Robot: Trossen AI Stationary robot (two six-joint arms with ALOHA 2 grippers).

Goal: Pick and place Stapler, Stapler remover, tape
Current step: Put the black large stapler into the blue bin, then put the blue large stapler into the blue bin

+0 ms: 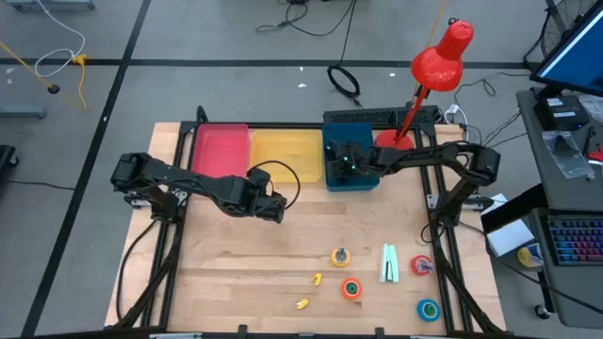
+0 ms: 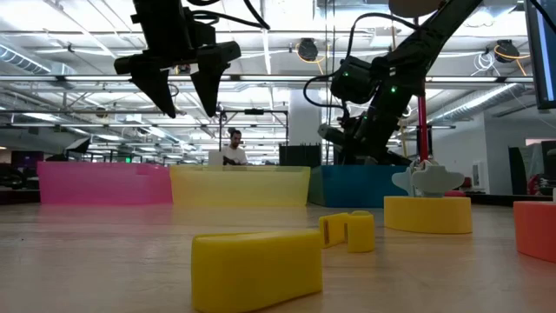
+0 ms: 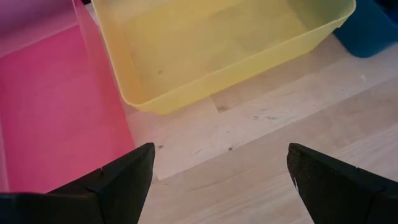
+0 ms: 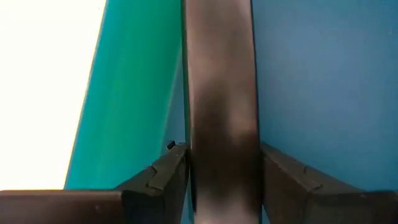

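My right gripper [image 1: 345, 162] reaches into the blue bin [image 1: 363, 182] at the back and is opening around a dark stapler [image 4: 221, 93]. My left gripper [image 1: 275, 211] hangs open over bare wood in front of the pink bin [image 1: 221, 151] and the yellow bin [image 1: 285, 153], holding nothing. On the near right of the table lie the tape rolls: yellow [image 1: 340, 256], orange [image 1: 351, 288], red [image 1: 421, 266] and blue-teal [image 1: 429, 309]. Two small yellow stapler removers [image 1: 317, 279] [image 1: 301, 304] and a pale green-and-white stapler [image 1: 389, 264] lie flat beside them. My right gripper has the dark stapler's two long sides [image 4: 193, 168] between its two fingers; the far finger [image 4: 280, 177] stands so close that I cannot tell whether it touches. The fingers slant down from the table's right and lie along the stapler. Its far end points into the blue bin.
A red desk lamp [image 1: 441, 61] stands to the right of the blue bin, its stem close to my right arm. In the low view a yellow stapler remover [image 2: 256, 269] lies nearest. Bare wood spreads across the table's left and middle.
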